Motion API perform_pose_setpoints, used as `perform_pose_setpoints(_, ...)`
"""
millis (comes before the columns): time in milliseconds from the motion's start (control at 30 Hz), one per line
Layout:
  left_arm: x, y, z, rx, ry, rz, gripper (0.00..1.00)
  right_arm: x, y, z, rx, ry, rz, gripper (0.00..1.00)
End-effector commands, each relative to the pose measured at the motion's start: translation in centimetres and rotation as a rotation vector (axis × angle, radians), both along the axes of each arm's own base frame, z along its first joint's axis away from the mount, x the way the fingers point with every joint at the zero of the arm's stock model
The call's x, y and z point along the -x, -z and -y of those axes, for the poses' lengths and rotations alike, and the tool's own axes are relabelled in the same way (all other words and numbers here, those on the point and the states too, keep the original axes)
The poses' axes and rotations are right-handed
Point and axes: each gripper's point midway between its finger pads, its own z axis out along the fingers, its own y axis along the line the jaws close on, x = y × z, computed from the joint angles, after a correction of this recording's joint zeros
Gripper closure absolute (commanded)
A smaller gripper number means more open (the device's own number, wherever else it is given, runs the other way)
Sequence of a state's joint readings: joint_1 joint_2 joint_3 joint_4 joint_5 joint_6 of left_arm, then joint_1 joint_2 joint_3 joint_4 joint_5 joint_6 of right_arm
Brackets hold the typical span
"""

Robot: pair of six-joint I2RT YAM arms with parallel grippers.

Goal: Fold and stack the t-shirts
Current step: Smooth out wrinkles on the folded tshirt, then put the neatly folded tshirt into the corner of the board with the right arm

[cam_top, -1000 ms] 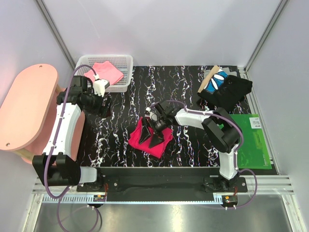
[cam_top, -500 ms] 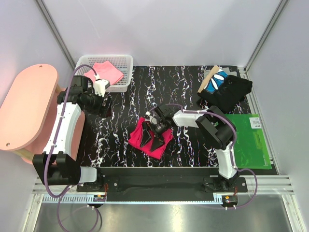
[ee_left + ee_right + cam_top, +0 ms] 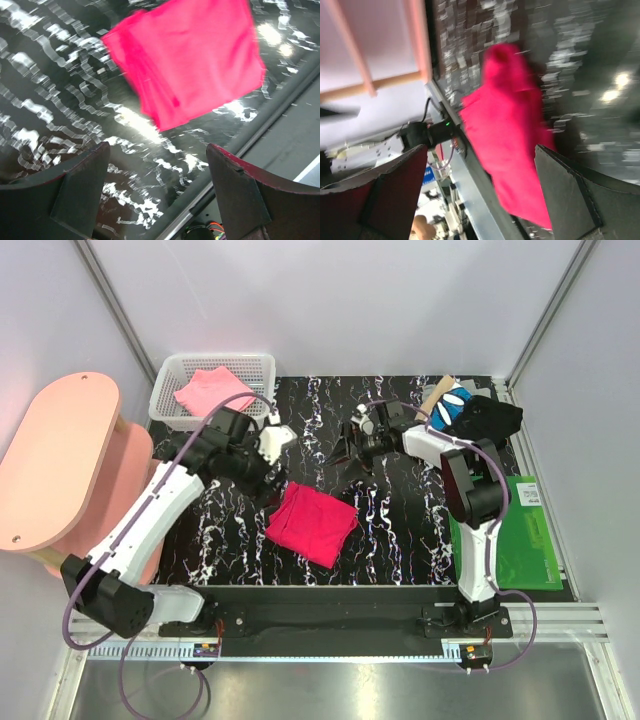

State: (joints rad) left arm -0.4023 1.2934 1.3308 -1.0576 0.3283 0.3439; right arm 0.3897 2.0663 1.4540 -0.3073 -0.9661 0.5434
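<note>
At the far left a pink stool (image 3: 55, 455) stands on the table. Behind the left fingers (image 3: 80, 190), and off to their left, a white basket (image 3: 170, 405) holds a folded pink shirt (image 3: 213, 390).

The left gripper (image 3: 157, 147) hovers with its fingers spread wide and nothing between them. The red shirt (image 3: 311, 522) lies folded flat on the black marbled table (image 3: 400, 530), just ahead of those fingertips and not touching them. In the left wrist view it fills the space beyond the open fingers.

The right gripper (image 3: 481, 149) is also spread wide and empty. It sits above the table behind the red shirt and to its right, clearly apart from it. Its own camera shows the red shirt ahead of the fingers, blurred.

To the right of the right fingers (image 3: 585, 200), near the table's back corner, lies a pile of shirts: a black one (image 3: 485, 425) with a blue one with white marks (image 3: 452, 405) on it. Neither gripper touches the pile. A green mat (image 3: 525, 535) lies flat at the table's right edge, nearer the arm bases than the pile.
</note>
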Motion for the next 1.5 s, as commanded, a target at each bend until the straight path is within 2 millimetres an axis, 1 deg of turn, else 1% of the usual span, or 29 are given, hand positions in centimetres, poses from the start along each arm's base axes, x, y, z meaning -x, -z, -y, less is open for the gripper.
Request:
perform_pose_setpoints(0, 1.2, 1.4, 2.8, -0.010, 0.065, -0.022, 0.18, -1.1, 3.9, 0.2, 0.027, -0.017, -0.032, 0.05)
perform_pose_setpoints(33, 1.5, 1.8, 3.4, -0.017, 0.087, -0.029, 0.18, -1.2, 4.2, 0.1, 0.024, -0.025, -0.036, 0.05)
perform_pose_setpoints(67, 2.0, 2.3, 4.5, -0.022, 0.133, -0.031, 0.18, -1.0, 5.3, 0.2, 0.028, -0.033, -0.060, 0.05)
perform_pose_setpoints(100, 2.3, 3.4, 4.9, -0.046, 0.153, -0.050, 0.18, -1.0, 5.7, 0.4, 0.031, -0.041, -0.055, 0.04)
perform_pose_setpoints(133, 2.9, 3.9, 5.7, -0.059, 0.191, -0.056, 0.18, -0.9, 6.2, 0.6, 0.036, -0.043, -0.066, 0.04)
perform_pose_setpoints(167, 3.1, 4.5, 6.2, -0.065, 0.211, -0.067, 0.18, -0.7, 7.0, 0.7, 0.040, -0.048, -0.081, 0.04)
perform_pose_setpoints(200, 3.4, 5.6, 6.6, -0.075, 0.226, -0.101, 0.18, -0.5, 7.6, 0.9, 0.044, -0.054, -0.087, 0.04)
perform_pose_setpoints(267, 3.9, 6.6, 7.6, -0.073, 0.260, -0.118, 0.20, 0.1, 8.4, 1.0, 0.046, -0.065, -0.107, 0.04)
perform_pose_setpoints(300, 4.2, 7.7, 7.8, -0.088, 0.267, -0.143, 0.20, 0.6, 8.9, 1.2, 0.050, -0.073, -0.113, 0.04)
perform_pose_setpoints(367, 4.8, 9.1, 8.5, -0.099, 0.295, -0.165, 0.20, 1.0, 9.4, 1.4, 0.056, -0.073, -0.128, 0.04)
perform_pose_setpoints(433, 5.3, 9.8, 9.2, -0.111, 0.329, -0.167, 0.20, 1.9, 10.1, 1.5, 0.070, -0.083, -0.144, 0.05)
perform_pose_setpoints(533, 5.6, 11.1, 9.6, -0.134, 0.368, -0.177, 0.21, 3.2, 10.3, 1.1, 0.089, -0.103, -0.149, 0.06)
perform_pose_setpoints(567, 5.6, 12.0, 9.6, -0.148, 0.381, -0.181, 0.21, 3.7, 10.2, 0.8, 0.095, -0.114, -0.149, 0.06)
perform_pose_setpoints(700, 4.8, 13.8, 9.5, -0.184, 0.396, -0.155, 0.22, 5.7, 10.9, 0.7, 0.118, -0.149, -0.170, 0.07)
perform_pose_setpoints(733, 4.8, 14.2, 9.5, -0.188, 0.396, -0.155, 0.23, 5.8, 11.0, 0.7, 0.122, -0.150, -0.172, 0.07)
perform_pose_setpoints(767, 4.8, 15.1, 9.4, -0.190, 0.400, -0.160, 0.23, 6.4, 11.2, 0.5, 0.126, -0.163, -0.177, 0.08)
perform_pose_setpoints(800, 5.0, 15.4, 9.3, -0.193, 0.402, -0.165, 0.24, 7.0, 11.2, 0.4, 0.129, -0.175, -0.183, 0.08)
perform_pose_setpoints(867, 5.4, 16.3, 8.9, -0.197, 0.399, -0.178, 0.25, 7.5, 11.2, 0.3, 0.142, -0.186, -0.179, 0.08)
perform_pose_setpoints(900, 5.5, 16.6, 8.7, -0.199, 0.398, -0.183, 0.26, 8.1, 11.2, 0.1, 0.151, -0.197, -0.188, 0.08)
perform_pose_setpoints(967, 6.0, 17.1, 8.4, -0.198, 0.399, -0.197, 0.30, 8.7, 11.1, 0.0, 0.161, -0.208, -0.188, 0.08)
perform_pose_setpoints(1033, 6.1, 17.3, 8.4, -0.195, 0.400, -0.198, 0.34, 9.5, 11.3, -0.1, 0.171, -0.221, -0.197, 0.09)
perform_pose_setpoints(1067, 6.2, 17.5, 8.3, -0.196, 0.401, -0.198, 0.35, 9.9, 11.4, -0.2, 0.177, -0.224, -0.208, 0.09)
perform_pose_setpoints(1200, 5.6, 17.7, 8.1, -0.183, 0.377, -0.186, 0.35, 12.1, 11.8, -0.8, 0.202, -0.269, -0.222, 0.14)
perform_pose_setpoints(1233, 5.3, 17.6, 8.1, -0.173, 0.370, -0.181, 0.35, 13.0, 11.8, -1.3, 0.205, -0.292, -0.222, 0.15)
perform_pose_setpoints(1300, 5.1, 17.6, 7.9, -0.161, 0.357, -0.182, 0.36, 14.0, 12.0, -1.5, 0.215, -0.308, -0.235, 0.16)
perform_pose_setpoints(1367, 5.0, 17.6, 7.8, -0.164, 0.361, -0.177, 0.36, 15.3, 12.3, -1.8, 0.225, -0.337, -0.242, 0.17)
perform_pose_setpoints(1400, 5.1, 17.6, 7.7, -0.167, 0.362, -0.178, 0.36, 15.6, 12.5, -1.9, 0.229, -0.343, -0.248, 0.18)
perform_pose_setpoints(1433, 5.1, 17.5, 7.7, -0.168, 0.362, -0.174, 0.36, 15.9, 12.7, -2.1, 0.232, -0.351, -0.253, 0.19)
perform_pose_setpoints(1467, 4.9, 17.3, 7.7, -0.165, 0.361, -0.166, 0.36, 16.3, 12.9, -2.3, 0.239, -0.359, -0.258, 0.24)
